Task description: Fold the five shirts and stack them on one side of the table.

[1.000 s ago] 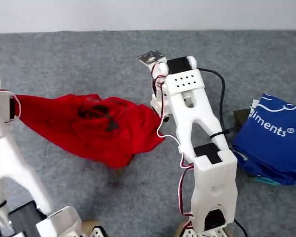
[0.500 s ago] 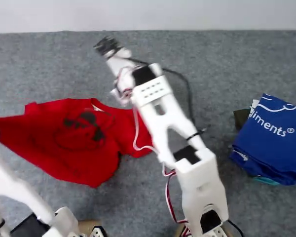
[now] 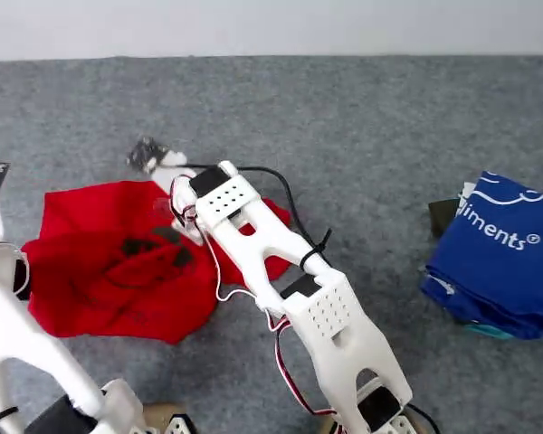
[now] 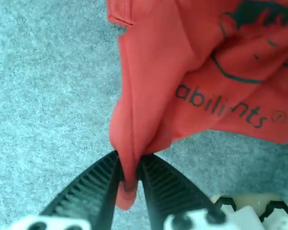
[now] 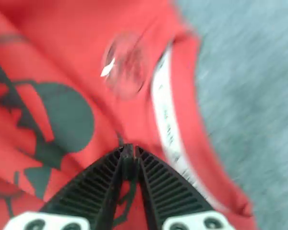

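Between the left jaws and right jaws, both clamped on it, the red shirt looks mid-fold on the desk, while a blue stack well apart from them seems finished.

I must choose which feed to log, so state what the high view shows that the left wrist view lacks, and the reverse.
High view, not left wrist: the folded blue shirts to one side and the right arm stretched over the red shirt. Left wrist, not high: the left gripper shut on a bunched fold of that shirt, its print close up. Both: the red shirt on the grey table.
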Robot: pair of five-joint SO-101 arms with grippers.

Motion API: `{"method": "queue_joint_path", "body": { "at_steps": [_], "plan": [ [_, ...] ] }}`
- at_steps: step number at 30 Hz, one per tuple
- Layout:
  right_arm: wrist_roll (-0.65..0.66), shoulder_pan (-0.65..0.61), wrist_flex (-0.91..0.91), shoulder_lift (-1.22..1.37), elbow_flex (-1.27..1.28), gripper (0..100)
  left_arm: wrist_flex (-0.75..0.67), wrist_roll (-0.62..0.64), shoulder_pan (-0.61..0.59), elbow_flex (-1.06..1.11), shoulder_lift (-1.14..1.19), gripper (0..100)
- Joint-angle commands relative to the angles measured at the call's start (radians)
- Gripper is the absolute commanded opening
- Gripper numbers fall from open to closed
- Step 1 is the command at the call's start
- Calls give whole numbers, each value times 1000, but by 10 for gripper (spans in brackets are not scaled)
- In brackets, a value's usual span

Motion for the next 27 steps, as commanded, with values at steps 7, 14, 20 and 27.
{"method": "queue_joint_path", "body": {
  "at_steps": [7, 14, 20, 27],
  "plan": [
    [35, 120, 460, -16, -51, 9, -71, -9, -3, -1, -34, 16],
    [-15, 206, 516, -127, 51, 9, -81, -38, 63, 54, -34, 16],
    [-14, 272, 516, -320, 377, 9, -83, -114, 173, 147, -38, 16],
    [-14, 321, 509, -481, 555, 9, -84, -114, 184, 153, -34, 16]
  ]
}}
